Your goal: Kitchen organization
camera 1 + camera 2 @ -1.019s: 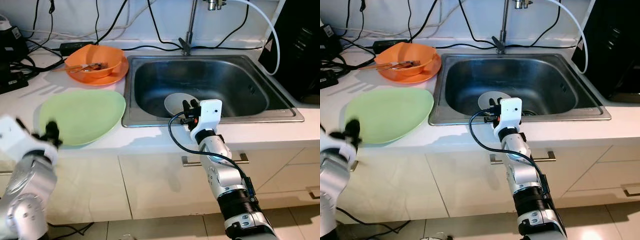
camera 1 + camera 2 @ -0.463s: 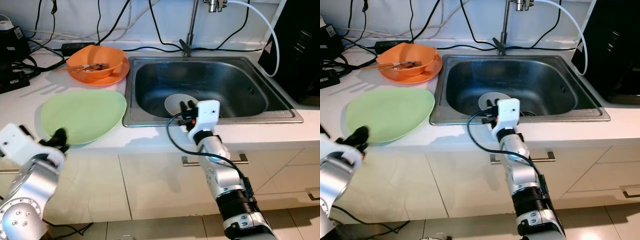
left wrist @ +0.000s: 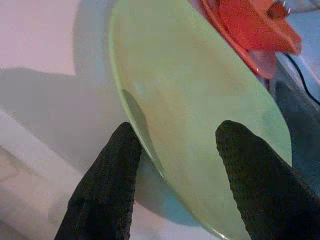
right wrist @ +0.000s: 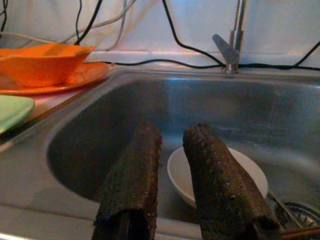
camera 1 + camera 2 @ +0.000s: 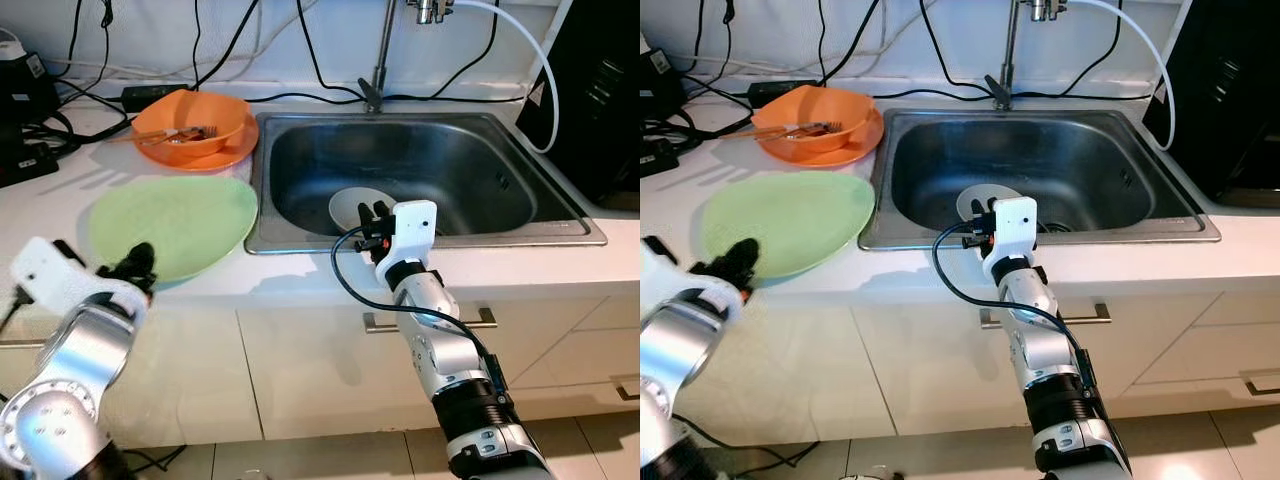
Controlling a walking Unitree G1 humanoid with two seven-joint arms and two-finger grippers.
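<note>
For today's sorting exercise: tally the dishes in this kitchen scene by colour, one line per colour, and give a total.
Green: 1, the green plate on the counter
Orange: 2, the orange bowl sitting on the orange plate
White: 1, the white dish in the sink
Total: 4

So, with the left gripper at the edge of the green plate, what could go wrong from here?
1. The left gripper is open around the rim of the green plate, which looks tilted. A shallow pinch on the thin rim may slip.
2. The plate lies near the counter's front edge, so a push might slide it off.
3. The orange bowl sits close behind, so a lifted plate could knock it.
</note>
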